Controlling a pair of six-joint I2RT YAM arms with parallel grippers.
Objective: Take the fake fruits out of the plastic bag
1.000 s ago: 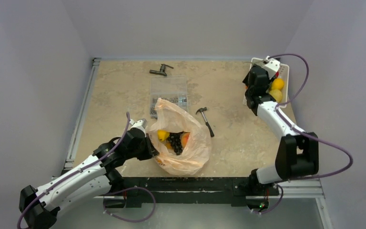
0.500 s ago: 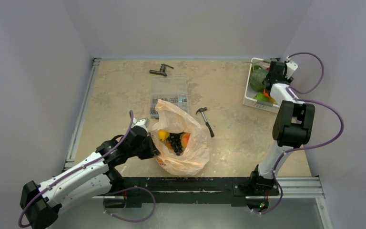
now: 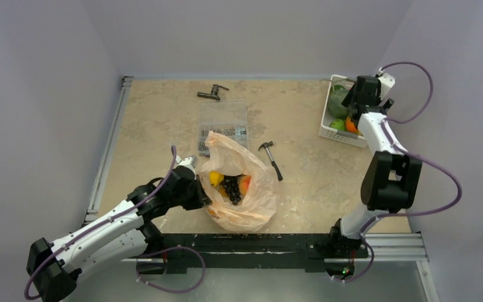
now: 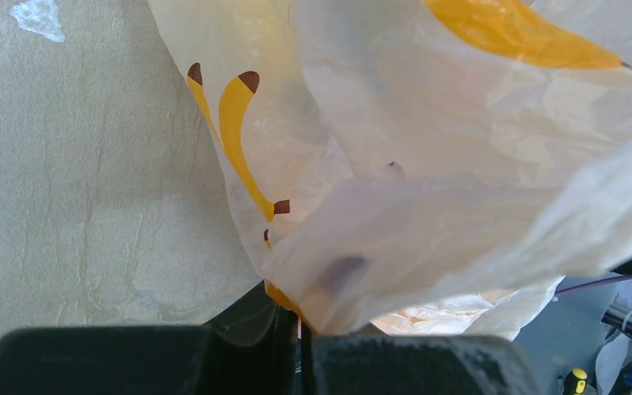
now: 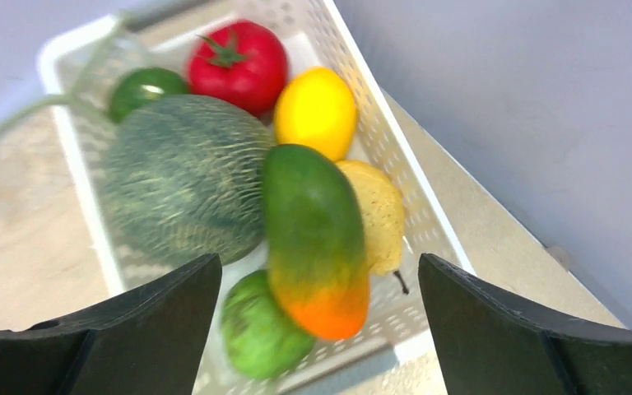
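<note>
Orange bag sits at the near edge of the table with fruits inside, its rim pinched tight by the left gripper, so the right gripper, open and empty over the basket, should reach in slowly.

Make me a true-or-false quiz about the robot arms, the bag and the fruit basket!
1. The left gripper pinches the plastic bag. True.
2. The bag is empty. False: a yellow fruit, dark grapes and a peach lie inside.
3. The right gripper holds a fruit. False: it hangs open and empty above the white basket, where a red tomato lies.
4. The hammer lies on the table, right of the bag. True.
</note>
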